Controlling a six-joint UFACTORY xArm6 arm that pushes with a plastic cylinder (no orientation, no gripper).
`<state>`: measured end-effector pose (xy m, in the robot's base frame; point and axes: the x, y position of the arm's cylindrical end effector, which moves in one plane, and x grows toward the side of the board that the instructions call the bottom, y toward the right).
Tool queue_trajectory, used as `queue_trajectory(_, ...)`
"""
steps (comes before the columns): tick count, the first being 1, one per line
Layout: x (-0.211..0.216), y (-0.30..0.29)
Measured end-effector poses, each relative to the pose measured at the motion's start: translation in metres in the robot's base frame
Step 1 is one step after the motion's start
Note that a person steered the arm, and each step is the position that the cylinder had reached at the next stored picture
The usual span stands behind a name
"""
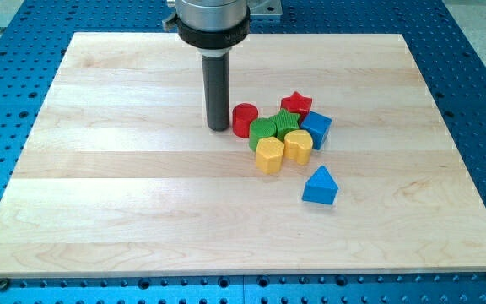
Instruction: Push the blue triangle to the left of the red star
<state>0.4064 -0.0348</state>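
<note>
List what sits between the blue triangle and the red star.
In the camera view, between the blue triangle and red star lie the yellow heart-shaped block and the blue cube.

The tabletop (142,211) is a pale wooden board with faint lengthwise grain bands, seen from above at a slight angle. It rests on a blue metal base plate (11,135) — perforated with a regular grid of small holes — visible along the view's left, right and bottom edges. Lighting is even and diffuse; shadows on the wood are soft and short.
</note>
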Motion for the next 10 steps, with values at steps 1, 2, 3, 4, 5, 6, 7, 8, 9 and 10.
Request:
queue_trajectory(1, 0.002, 0.020)
queue_trajectory(2, -0.006, 0.024)
queue_trajectory(3, 0.063, 0.006)
queue_trajectory(4, 0.192, 0.018)
queue_trajectory(5, 0.186, 0.077)
queue_trajectory(6, 0.132, 0.118)
queue_trajectory(7, 0.113, 0.146)
queue_trajectory(8, 0.077, 0.182)
queue_trajectory(9, 0.021, 0.190)
queue_trajectory(10, 0.066, 0.194)
